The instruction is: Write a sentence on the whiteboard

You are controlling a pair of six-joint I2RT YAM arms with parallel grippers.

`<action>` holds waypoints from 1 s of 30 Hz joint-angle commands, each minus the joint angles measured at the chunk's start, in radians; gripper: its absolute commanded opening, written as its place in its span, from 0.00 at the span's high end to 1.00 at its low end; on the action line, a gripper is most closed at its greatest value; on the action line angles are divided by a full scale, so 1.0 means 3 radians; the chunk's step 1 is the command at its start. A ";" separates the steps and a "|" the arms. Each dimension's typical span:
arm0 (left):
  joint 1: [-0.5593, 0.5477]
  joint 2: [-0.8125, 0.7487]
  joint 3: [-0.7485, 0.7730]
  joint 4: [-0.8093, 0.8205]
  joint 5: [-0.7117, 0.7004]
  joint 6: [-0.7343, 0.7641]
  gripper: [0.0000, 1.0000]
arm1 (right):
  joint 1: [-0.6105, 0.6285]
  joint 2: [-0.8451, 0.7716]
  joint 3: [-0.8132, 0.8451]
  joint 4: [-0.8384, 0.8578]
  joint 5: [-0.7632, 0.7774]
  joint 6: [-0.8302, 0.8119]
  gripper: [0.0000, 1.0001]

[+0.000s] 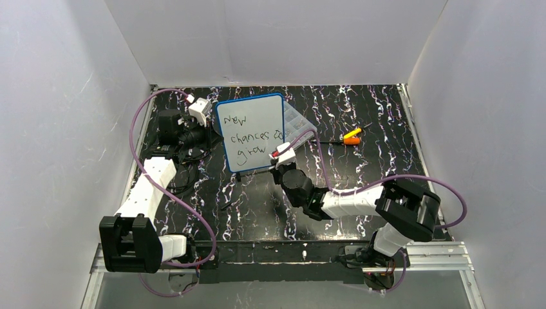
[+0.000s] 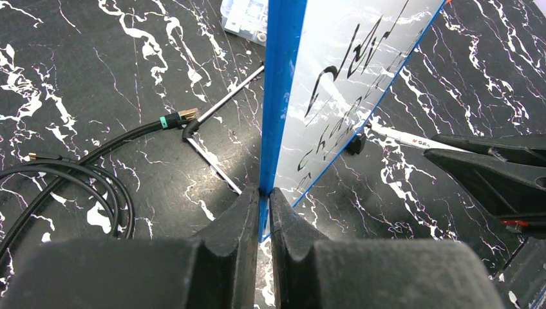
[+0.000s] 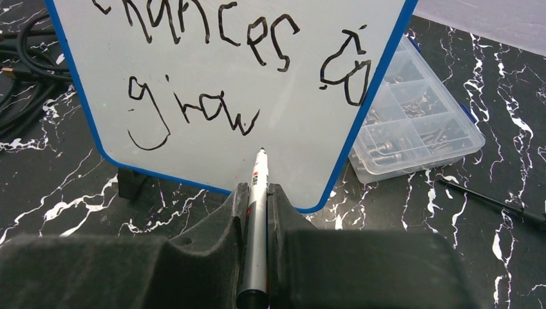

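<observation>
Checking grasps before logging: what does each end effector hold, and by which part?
The left end effector clamps the whiteboard by its blue frame edge; the right end effector grips the marker around its barrel.

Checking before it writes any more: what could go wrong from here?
1. The left tool pinches the whiteboard only by its blue edge; pressure from the marker in the right tool could swing or slip the board.
2. The tip sits under the sentence, near the bottom frame: little room for more.
3. The compartment box lies close behind; a tipped board may hit it.
</observation>
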 commanded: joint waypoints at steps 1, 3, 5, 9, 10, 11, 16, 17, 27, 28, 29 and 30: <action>-0.0010 -0.0077 -0.0033 0.0062 0.0100 -0.0001 1.00 | -0.0017 0.0033 0.0144 0.0184 0.0128 -0.0013 0.99; -0.0010 -0.0077 -0.0033 0.0061 0.0101 -0.0005 1.00 | -0.0017 0.0053 0.0149 0.0207 0.0136 -0.0028 0.99; -0.0010 -0.0077 -0.0033 0.0065 0.0102 -0.0003 1.00 | -0.0022 0.0072 0.0158 0.0229 0.0138 -0.0045 0.99; -0.0010 -0.0073 -0.0028 0.0063 0.0106 -0.0003 1.00 | -0.0027 0.0113 0.0173 0.0273 0.0143 -0.0073 0.99; -0.0010 -0.0071 -0.0028 0.0065 0.0104 -0.0005 1.00 | -0.0028 0.0124 0.0175 0.0292 0.0143 -0.0086 0.99; -0.0015 -0.0073 -0.0028 0.0065 0.0106 -0.0004 1.00 | -0.0028 0.0135 0.0175 0.0312 0.0145 -0.0095 0.99; -0.0010 -0.0068 -0.0028 0.0064 0.0104 -0.0006 1.00 | -0.0033 0.0169 0.0183 0.0357 0.0173 -0.0131 0.99; -0.0010 -0.0068 -0.0028 0.0062 0.0107 -0.0005 1.00 | -0.0033 0.0168 0.0178 0.0371 0.0177 -0.0136 0.99; -0.0012 -0.0066 -0.0028 0.0068 0.0112 -0.0001 1.00 | -0.0038 0.0181 0.0175 0.0405 0.0189 -0.0156 0.99; -0.0010 -0.0066 -0.0030 0.0069 0.0112 -0.0004 1.00 | -0.0037 0.0184 0.0178 0.0405 0.0186 -0.0159 0.99; -0.0010 -0.0064 -0.0028 0.0067 0.0110 -0.0006 1.00 | -0.0038 0.0189 0.0180 0.0405 0.0185 -0.0159 0.99; -0.0012 -0.0067 -0.0028 0.0062 0.0112 -0.0005 1.00 | -0.0038 0.0192 0.0182 0.0405 0.0181 -0.0157 0.99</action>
